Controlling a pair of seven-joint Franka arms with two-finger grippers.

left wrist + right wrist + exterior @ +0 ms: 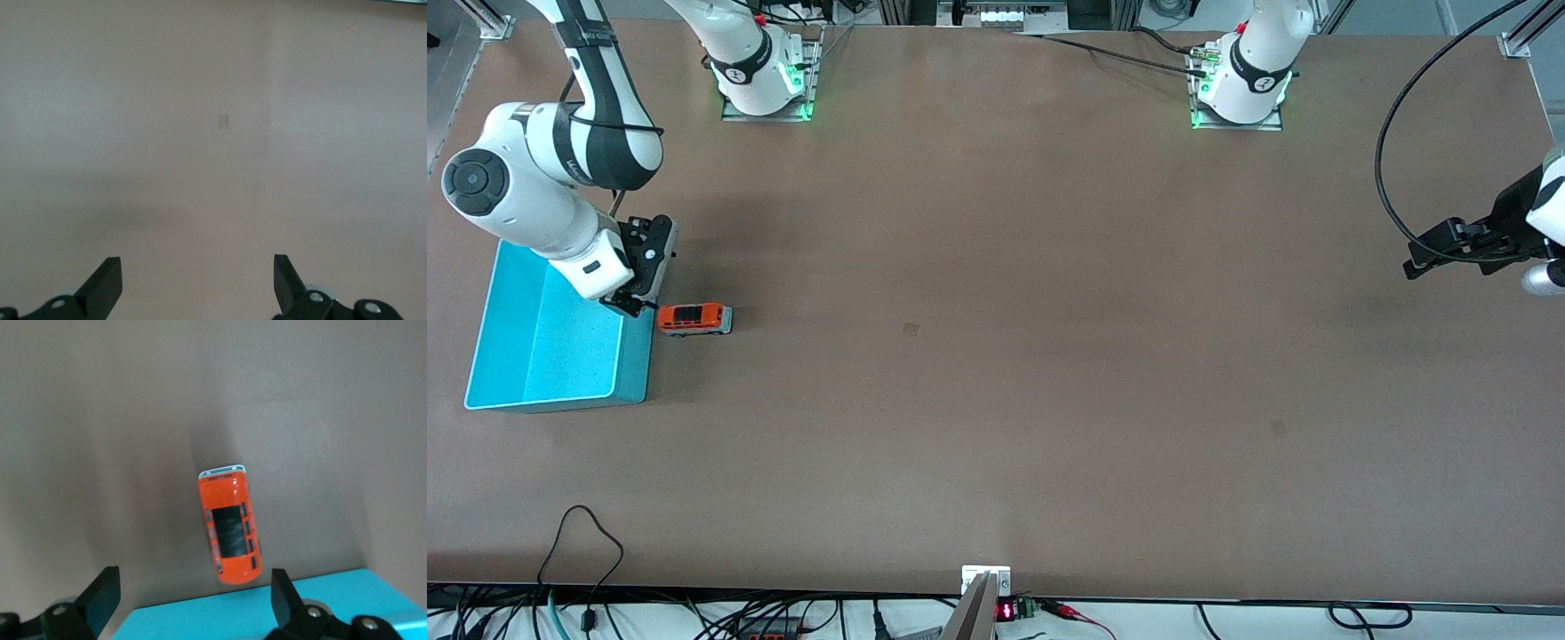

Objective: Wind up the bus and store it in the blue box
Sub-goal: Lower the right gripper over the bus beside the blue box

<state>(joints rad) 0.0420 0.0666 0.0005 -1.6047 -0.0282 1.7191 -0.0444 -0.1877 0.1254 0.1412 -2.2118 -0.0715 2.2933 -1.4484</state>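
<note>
Orange bus [695, 318] upright on the brown table [996, 356], middle-left of the front view, just beside the blue box [543, 356]. Right gripper [633, 298] over the box's wall beside the bus, fingers spread, nothing held. Left gripper [1440, 253] waiting at frame's right edge, fingers apart, empty.

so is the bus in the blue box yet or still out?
Out. The bus sits upright on its wheels on the table, beside the blue box, whose visible interior is empty.
</note>
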